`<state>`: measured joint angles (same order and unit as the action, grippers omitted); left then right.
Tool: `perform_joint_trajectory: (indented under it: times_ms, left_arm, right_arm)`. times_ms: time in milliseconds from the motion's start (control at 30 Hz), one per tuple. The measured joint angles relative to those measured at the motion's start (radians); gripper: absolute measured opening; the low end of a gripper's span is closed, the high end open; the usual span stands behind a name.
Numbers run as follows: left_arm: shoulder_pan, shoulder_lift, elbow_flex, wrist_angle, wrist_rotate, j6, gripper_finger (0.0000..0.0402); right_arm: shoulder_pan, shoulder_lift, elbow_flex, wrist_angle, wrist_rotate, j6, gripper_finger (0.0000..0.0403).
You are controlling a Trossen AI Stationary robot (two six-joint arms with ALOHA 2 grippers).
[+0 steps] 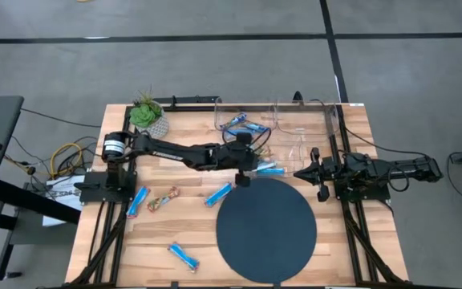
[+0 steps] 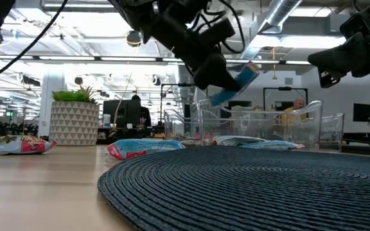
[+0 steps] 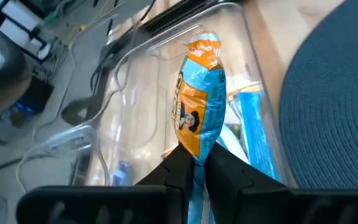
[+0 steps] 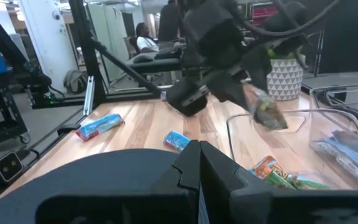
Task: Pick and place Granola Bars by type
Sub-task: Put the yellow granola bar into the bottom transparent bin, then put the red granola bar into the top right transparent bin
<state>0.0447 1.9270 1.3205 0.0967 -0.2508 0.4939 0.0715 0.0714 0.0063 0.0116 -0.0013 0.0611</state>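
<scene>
The left gripper (image 3: 196, 163), closed on one end of a blue-and-orange bar (image 3: 201, 106), holds it above the clear bins (image 1: 295, 132) near the counter's far edge for sorting by type, while the right gripper (image 1: 318, 183), fingers together, waits at the right edge.
</scene>
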Motion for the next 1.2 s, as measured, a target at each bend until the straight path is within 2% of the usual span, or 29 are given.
perform_joint_trajectory:
  times_ms: [100,233,433,567,700,867,1067,1200]
  left_arm:
    - [0.012,0.000,0.000,-0.028,0.016,-0.038,0.0052]
    - [0.021,0.000,0.000,-0.049,0.019,-0.086,0.0102]
    - [0.011,0.000,0.000,-0.058,-0.073,-0.092,0.0180]
    - [-0.032,-0.018,0.000,-0.073,-0.087,-0.076,0.0207]
    - [-0.102,-0.047,0.000,-0.132,-0.090,-0.086,0.0212]
    - [-0.219,-0.093,0.000,-0.291,-0.097,-0.170,0.0205]
    - [-0.343,-0.140,0.000,-0.503,-0.132,-0.350,0.0194]
    - [-0.411,-0.149,0.000,-0.640,-0.144,-0.533,0.0190]
  right_arm:
    - [0.000,0.000,0.000,0.000,0.001,0.000,0.0000]
    - [0.000,0.001,0.000,0.000,0.001,0.000,0.0000]
    - [0.000,0.001,0.000,-0.002,0.001,0.000,0.0000]
    - [0.000,0.001,0.000,-0.002,0.001,0.000,0.0000]
    - [0.000,0.001,0.000,-0.003,0.001,0.000,0.0000]
    - [0.000,0.001,0.000,-0.003,0.001,0.000,0.0000]
    - [0.000,0.001,0.000,-0.003,0.001,0.000,0.0000]
    - [0.000,0.001,0.000,-0.003,0.001,0.000,0.0000]
